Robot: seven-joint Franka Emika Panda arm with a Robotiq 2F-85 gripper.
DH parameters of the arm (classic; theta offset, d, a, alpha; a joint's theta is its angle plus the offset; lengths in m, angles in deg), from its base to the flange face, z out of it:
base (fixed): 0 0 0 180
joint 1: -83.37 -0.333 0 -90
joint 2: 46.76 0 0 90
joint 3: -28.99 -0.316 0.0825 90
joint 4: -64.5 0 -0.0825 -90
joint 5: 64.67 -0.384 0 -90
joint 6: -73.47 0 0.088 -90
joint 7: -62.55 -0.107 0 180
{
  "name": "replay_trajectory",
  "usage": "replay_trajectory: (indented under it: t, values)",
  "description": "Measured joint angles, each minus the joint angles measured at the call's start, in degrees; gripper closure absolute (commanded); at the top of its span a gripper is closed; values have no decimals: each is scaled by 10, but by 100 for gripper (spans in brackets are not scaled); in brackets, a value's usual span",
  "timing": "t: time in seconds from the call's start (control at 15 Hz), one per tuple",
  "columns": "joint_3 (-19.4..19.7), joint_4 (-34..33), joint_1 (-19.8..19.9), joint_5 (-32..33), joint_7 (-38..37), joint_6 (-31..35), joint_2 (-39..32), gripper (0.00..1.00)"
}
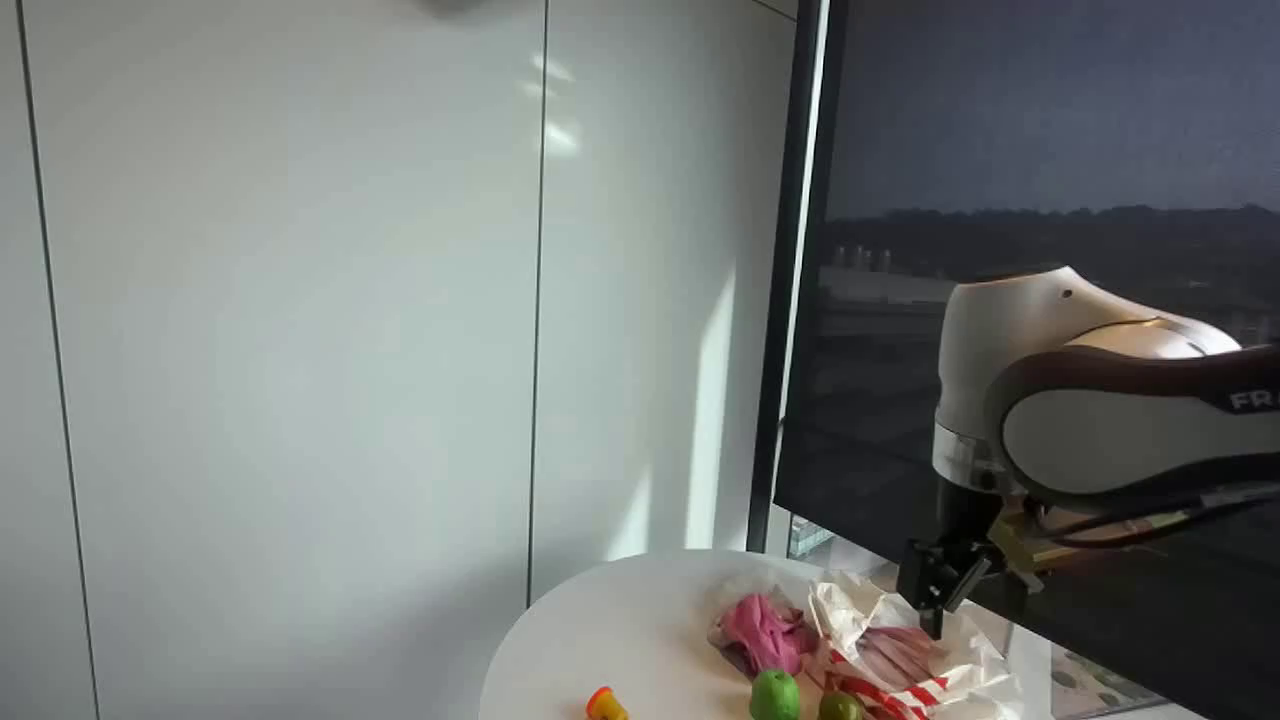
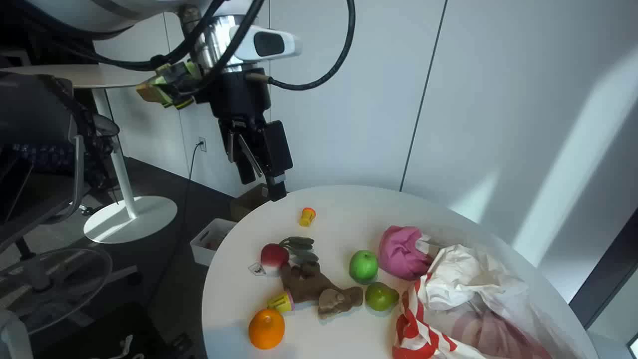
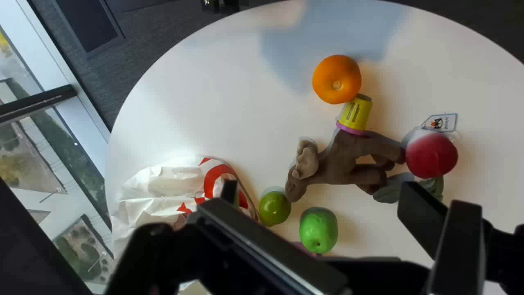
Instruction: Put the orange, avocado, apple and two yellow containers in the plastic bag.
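My gripper point(image 2: 262, 184) is open and empty, high above the white table point(image 2: 224, 279); its fingers spread wide in the wrist view point(image 3: 322, 196). The orange point(image 2: 266, 329) touches a yellow container point(image 2: 280, 302) with a pink lid, which lies against a brown plush animal. The second yellow container point(image 2: 307, 218), orange-lidded, lies near the table's far edge; the wrist view does not show it. A bright green apple point(image 2: 364, 267) sits beside an olive-green, pear-shaped fruit point(image 2: 381, 296), probably the avocado. The white-and-red plastic bag point(image 2: 453, 279) lies crumpled, with something pinkish inside.
The brown plush animal point(image 2: 311, 284) lies mid-table, touching a red round toy with green leaves point(image 2: 274, 255). A pink cloth bundle point(image 2: 403, 252) lies between the green apple and the bag. A wall stands behind the table; a window is beside the bag point(image 3: 53, 164).
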Motion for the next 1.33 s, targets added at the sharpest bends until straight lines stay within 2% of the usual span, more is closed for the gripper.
replay_trajectory:
  t: [0.93,1.13,1.33]
  values:
    - [1,-1,0,0,0,0,-1,0]
    - [0,18,-11,-8,0,9,-29,0]
    - [7,53,-39,-51,5,30,-83,0]
